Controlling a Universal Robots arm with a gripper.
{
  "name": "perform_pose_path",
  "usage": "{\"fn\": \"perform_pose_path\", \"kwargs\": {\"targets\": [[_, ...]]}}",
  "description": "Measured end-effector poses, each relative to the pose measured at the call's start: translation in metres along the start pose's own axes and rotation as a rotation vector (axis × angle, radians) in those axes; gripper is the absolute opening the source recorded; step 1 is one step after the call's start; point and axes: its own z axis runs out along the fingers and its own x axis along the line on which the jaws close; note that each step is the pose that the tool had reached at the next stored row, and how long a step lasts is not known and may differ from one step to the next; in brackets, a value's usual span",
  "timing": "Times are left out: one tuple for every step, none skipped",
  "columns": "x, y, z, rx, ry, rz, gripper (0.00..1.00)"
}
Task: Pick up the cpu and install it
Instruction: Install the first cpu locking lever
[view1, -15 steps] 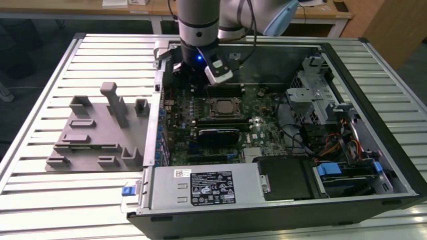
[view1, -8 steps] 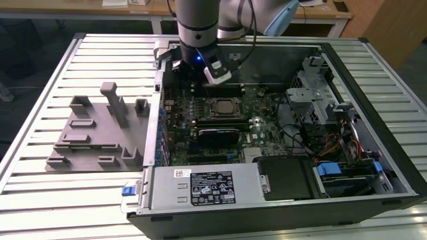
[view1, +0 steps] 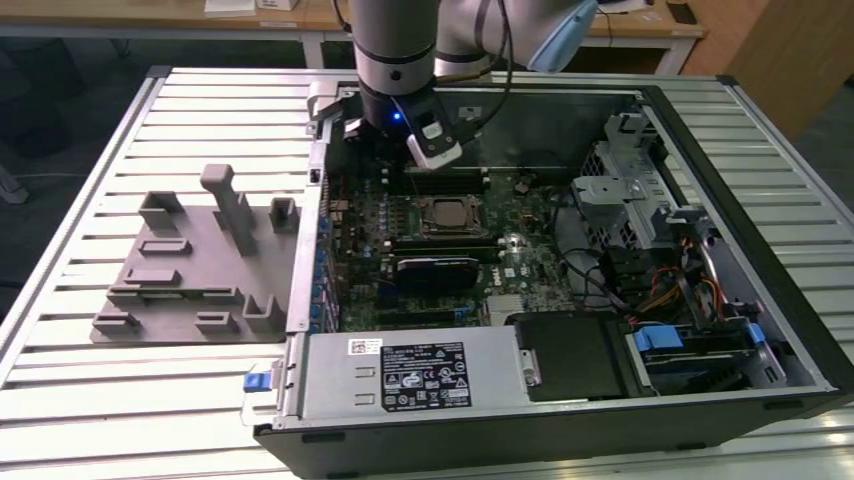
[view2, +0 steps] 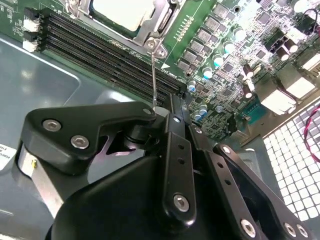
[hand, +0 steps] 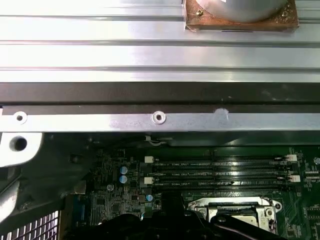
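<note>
Cpu (view2: 120, 10) is already seated, silver face up, in the socket frame (view2: 161, 17) near the middle of the motherboard (view2: 235, 65), beside the memory slots (view2: 100, 52); I judge the step in hand to be locking it down. My tool (view2: 161, 110) is clenched, its tips apparently touching the free end of the thin socket lever (view2: 153, 75). Moving that lever calls for a steady sweep that keeps the wire against the tips and clear of the memory slots.

One cpu (view1: 445, 213), one case (view1: 561, 445), one fixture (view1: 200, 260).
</note>
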Motion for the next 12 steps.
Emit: {"fn": "perform_pose_path", "kwargs": {"targets": [[-0.0003, -0.0001, 0.0000, 0.0000, 0.0002, 0.000, 0.11], [-0.0010, 0.0000, 0.0000, 0.0000, 0.0002, 0.000, 0.11], [-0.0021, 0.0000, 0.0000, 0.0000, 0.0001, 0.000, 0.11], [-0.0037, 0.0000, 0.0000, 0.0002, 0.0002, 0.000, 0.11], [-0.0053, 0.0001, 0.0000, 0.0003, 0.0003, 0.000, 0.11], [-0.0070, 0.0001, 0.0000, 0.0003, 0.0004, 0.000, 0.11], [-0.0090, 0.0002, 0.0001, 0.0003, 0.0003, 0.000, 0.11], [-0.0110, 0.0002, 0.0005, -0.0003, -0.0010, 0.000, 0.11], [-0.0127, 0.0002, 0.0006, -0.0006, -0.0004, 0.000, 0.11], [-0.0144, 0.0003, 0.0005, -0.0004, -0.0003, 0.000, 0.11], [-0.0161, 0.0003, 0.0004, -0.0001, 0.0000, 0.000, 0.11], [-0.0179, 0.0003, 0.0005, -0.0001, 0.0000, 0.000, 0.11]]}}
